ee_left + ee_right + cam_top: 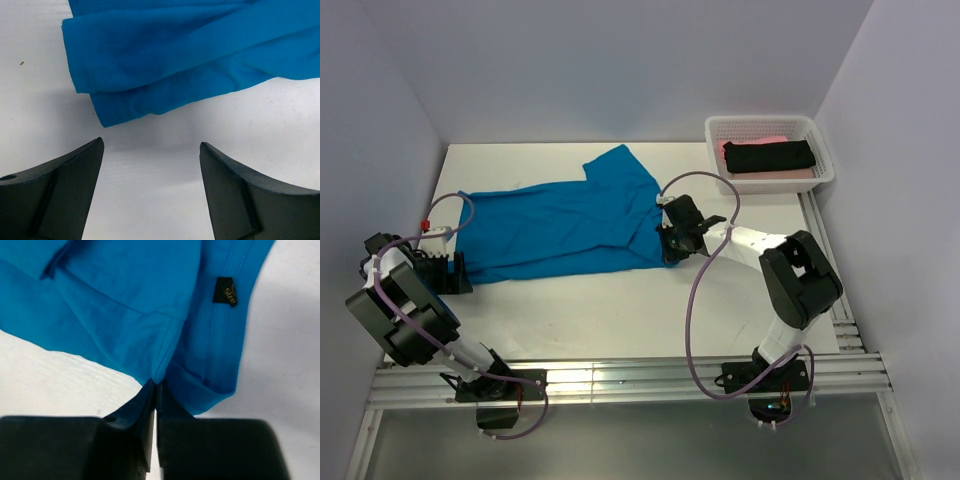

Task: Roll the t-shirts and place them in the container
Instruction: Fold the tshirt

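Observation:
The turquoise-blue t-shirt (570, 220) lies folded lengthwise across the white table, a sleeve pointing to the back. My right gripper (672, 243) is shut on the shirt's right end; in the right wrist view its tips (156, 386) pinch the blue hem (150, 330) beside a black size tag (225, 291). My left gripper (455, 272) is open and empty just off the shirt's near left corner (105, 117), with bare table between its fingers (65, 180). A black t-shirt (770, 156) lies on a pink one (795, 174) in the basket.
The white mesh basket (768, 125) stands at the back right corner. White walls close in the back and both sides. A metal rail (620, 380) runs along the near edge by the arm bases. Purple cables loop off both arms.

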Tool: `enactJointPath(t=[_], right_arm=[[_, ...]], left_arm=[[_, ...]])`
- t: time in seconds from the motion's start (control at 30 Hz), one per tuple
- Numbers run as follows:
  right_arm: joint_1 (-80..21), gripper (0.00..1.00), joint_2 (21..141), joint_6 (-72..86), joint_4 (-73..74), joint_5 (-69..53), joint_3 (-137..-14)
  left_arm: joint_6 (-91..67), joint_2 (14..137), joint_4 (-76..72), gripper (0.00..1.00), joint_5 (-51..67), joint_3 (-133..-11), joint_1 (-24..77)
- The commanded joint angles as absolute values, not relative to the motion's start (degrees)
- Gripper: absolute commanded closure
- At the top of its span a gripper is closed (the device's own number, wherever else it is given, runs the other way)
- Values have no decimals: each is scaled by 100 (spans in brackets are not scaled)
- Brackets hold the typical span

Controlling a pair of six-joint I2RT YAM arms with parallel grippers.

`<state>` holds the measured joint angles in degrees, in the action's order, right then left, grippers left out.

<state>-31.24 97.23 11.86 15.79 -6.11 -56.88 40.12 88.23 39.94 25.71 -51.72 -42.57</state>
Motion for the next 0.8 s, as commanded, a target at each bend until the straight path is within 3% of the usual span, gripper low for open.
enactJointPath(t=[0.0,0.37,0.77], right_arm=[[-3155,98,9668,1204,1564,-746,-5696],[-3155,100,8666,1661,2223,-1372,-5124],[-2532,100,9113,1714,2575,-1335,-5431]], left_arm=[[4263,8842,3990,17,2812,-5203,-4307],[4465,8798,4139,18,2909,-5343,-4333],[4623,8710,4210,18,2979,-5352,-4333]])
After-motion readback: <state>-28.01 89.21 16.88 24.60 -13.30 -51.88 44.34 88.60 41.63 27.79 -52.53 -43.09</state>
